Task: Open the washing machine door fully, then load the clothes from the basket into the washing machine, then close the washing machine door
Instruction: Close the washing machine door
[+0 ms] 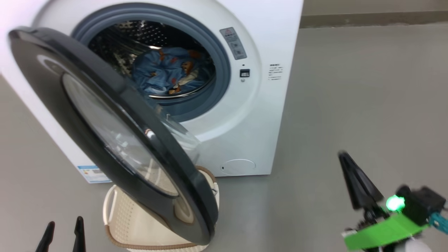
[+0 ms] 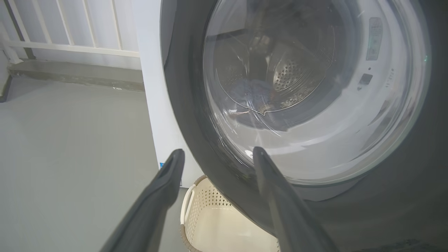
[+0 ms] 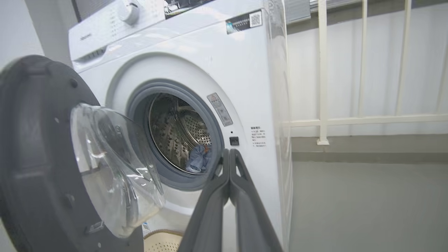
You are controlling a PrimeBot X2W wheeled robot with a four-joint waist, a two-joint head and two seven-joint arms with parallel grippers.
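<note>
The white washing machine (image 1: pixel 245 133) has its black-rimmed door (image 1: pixel 45 87) swung partway out from the left hinge, glass bowl (image 3: pixel 115 168) facing the drum. A light blue garment with orange prints (image 1: pixel 164 71) lies inside the steel drum (image 3: pixel 197 157); I cannot pick out the cream garment for sure. The cream basket (image 1: pixel 119 217) stands on the floor under the door, and the part that shows (image 2: pixel 217 224) holds nothing. My left gripper (image 2: pixel 218 152) is open just outside the door's lower rim (image 1: pixel 65 224). My right gripper (image 3: pixel 229 152) is shut on nothing, off to the machine's right (image 1: pixel 343 155).
Grey floor (image 1: pixel 367 105) spreads to the right of the machine and to its left (image 2: pixel 70 157). A white railing (image 3: pixel 322 87) on a low kerb runs behind. The door overhangs most of the basket.
</note>
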